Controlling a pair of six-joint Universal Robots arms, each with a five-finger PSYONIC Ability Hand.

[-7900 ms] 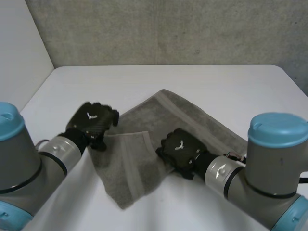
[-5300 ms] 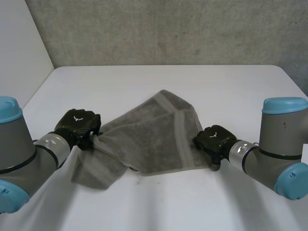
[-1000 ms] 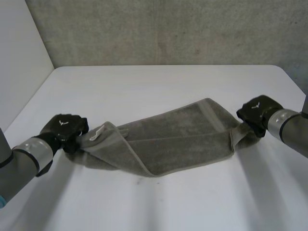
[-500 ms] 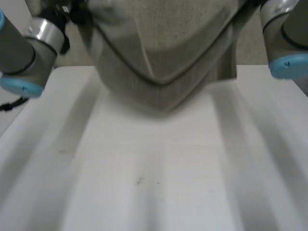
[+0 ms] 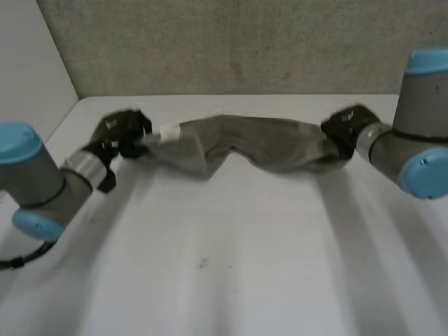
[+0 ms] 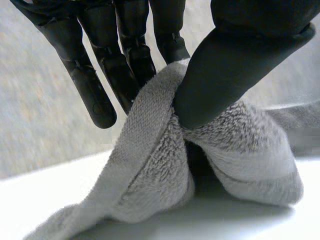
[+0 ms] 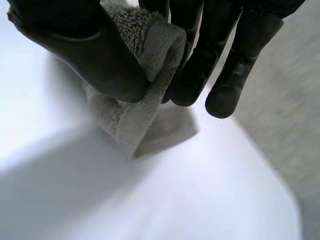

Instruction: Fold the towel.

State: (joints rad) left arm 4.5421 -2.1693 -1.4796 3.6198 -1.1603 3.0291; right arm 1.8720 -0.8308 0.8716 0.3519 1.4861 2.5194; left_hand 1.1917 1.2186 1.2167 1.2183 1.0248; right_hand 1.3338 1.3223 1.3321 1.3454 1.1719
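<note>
The grey towel [image 5: 252,145] hangs stretched between my two hands near the table's far edge, bunched into a sagging band. My left hand [image 5: 120,133] holds its left end; the left wrist view shows the thumb [image 6: 225,75] pinching the towel's [image 6: 160,165] hemmed edge against the fingers [image 6: 100,90]. My right hand [image 5: 348,127] holds the right end; in the right wrist view the thumb [image 7: 85,55] and fingers [image 7: 200,65] pinch a rolled edge of the towel [image 7: 145,95]. A white label [image 5: 170,132] shows by the left hand.
The white table [image 5: 231,259] spreads out bare in front of the towel. A grey wall [image 5: 231,42] rises just behind the table's far edge, and a white side wall [image 5: 28,77] stands at the left.
Earlier the towel lay spread on the table between the hands. Both hands then swung it up high and have now brought it down farther back, bunched.
</note>
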